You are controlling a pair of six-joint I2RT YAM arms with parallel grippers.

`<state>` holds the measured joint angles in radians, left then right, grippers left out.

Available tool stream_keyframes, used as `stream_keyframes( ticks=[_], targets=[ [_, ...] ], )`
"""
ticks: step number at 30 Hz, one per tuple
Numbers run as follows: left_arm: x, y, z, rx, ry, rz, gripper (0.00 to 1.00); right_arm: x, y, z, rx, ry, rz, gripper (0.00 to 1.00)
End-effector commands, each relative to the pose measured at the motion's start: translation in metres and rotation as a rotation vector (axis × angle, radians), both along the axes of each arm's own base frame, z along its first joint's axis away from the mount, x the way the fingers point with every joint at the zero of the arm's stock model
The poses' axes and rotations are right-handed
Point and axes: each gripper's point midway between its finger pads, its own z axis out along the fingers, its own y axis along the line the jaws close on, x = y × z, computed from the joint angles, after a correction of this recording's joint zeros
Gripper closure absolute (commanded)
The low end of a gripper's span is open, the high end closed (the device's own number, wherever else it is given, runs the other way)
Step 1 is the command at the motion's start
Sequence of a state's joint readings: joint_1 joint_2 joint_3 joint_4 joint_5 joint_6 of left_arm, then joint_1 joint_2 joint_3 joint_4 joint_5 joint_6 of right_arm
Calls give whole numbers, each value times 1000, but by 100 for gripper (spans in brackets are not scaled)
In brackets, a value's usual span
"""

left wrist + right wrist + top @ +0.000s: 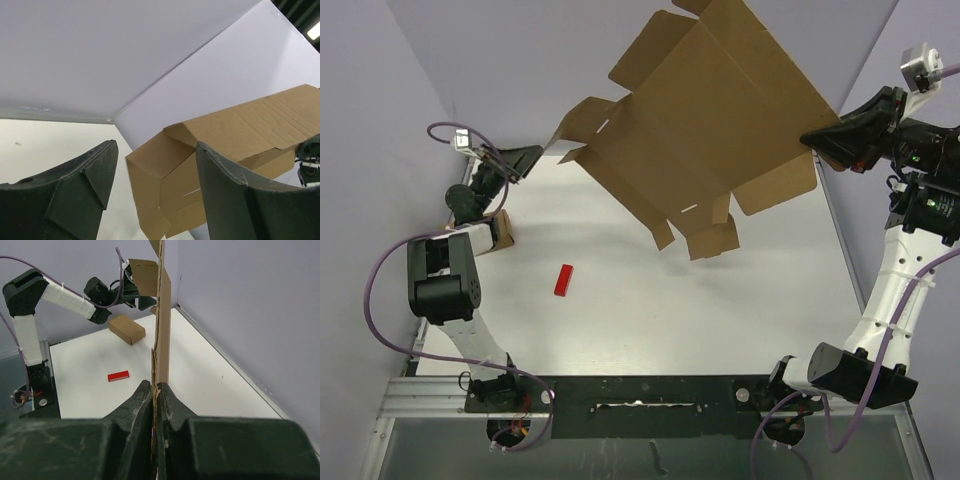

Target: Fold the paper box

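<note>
The paper box [705, 115], a large unfolded brown cardboard sheet with flaps, hangs in the air above the far part of the white table. My right gripper [817, 140] is shut on its right edge; in the right wrist view [156, 388] the sheet [162, 315] stands edge-on between the closed fingers. My left gripper [535, 155] is open and empty at the far left, just left of the box's nearest flap. The left wrist view [155, 165] shows that flap [170, 170] ahead between the spread fingers, not touched.
A small brown cardboard box [500, 232] lies at the left edge under the left arm, also in the right wrist view [127, 329]. A small red block [563, 280] lies on the table [620, 330]. Lilac walls [520, 60] close the back and sides.
</note>
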<state>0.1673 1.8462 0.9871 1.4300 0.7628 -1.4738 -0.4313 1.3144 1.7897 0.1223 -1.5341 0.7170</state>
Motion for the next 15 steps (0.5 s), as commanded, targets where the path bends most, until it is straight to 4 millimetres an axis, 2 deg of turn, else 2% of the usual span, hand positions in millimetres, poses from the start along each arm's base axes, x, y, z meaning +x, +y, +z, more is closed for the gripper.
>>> stream_keyframes(
  ticks=[1, 4, 7, 15],
  targets=[
    [0, -23, 41, 34, -188, -28, 37, -15, 5, 19, -22, -74, -18, 100],
    [6, -24, 37, 31, -183, -28, 36, -17, 6, 20, -24, -76, -16, 100],
    [12, -24, 25, 26, -154, -33, 37, -18, 6, 21, -26, -79, -15, 100],
    [17, -29, 9, 34, -122, -61, 39, -19, 6, 24, -24, -81, -15, 100]
  ],
)
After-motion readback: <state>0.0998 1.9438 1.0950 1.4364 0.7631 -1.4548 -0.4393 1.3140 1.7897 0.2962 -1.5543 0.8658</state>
